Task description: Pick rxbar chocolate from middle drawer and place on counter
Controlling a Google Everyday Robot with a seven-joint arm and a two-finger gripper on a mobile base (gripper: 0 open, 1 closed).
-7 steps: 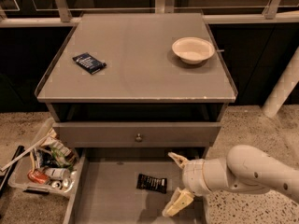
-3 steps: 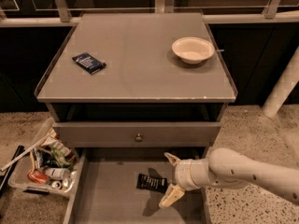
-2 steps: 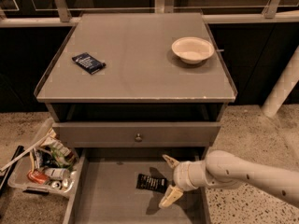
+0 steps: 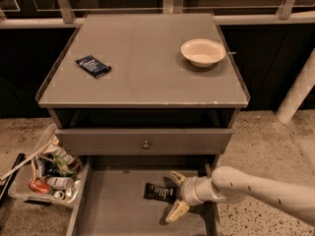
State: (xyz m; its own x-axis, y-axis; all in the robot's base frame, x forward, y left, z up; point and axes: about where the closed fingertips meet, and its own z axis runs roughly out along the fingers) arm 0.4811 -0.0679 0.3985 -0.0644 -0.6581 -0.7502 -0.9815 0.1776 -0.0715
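The rxbar chocolate [image 4: 158, 192], a flat black bar with pale lettering, lies on the floor of the open middle drawer [image 4: 113, 205]. My gripper [image 4: 176, 195] is inside the drawer just right of the bar, open, with one pale finger [image 4: 177, 178] above and one [image 4: 176, 212] below the bar's right end. The white arm reaches in from the right. The counter [image 4: 142, 68] is the grey cabinet top above.
On the counter lie a dark blue packet [image 4: 93, 66] at the left and a white bowl [image 4: 203, 51] at the right. A closed drawer front with a round knob [image 4: 145, 144] sits above the open drawer. A bin of clutter [image 4: 44, 173] stands on the floor at the left.
My gripper has moved left across the drawer toward the bar and now flanks its right end. The bar has not moved.
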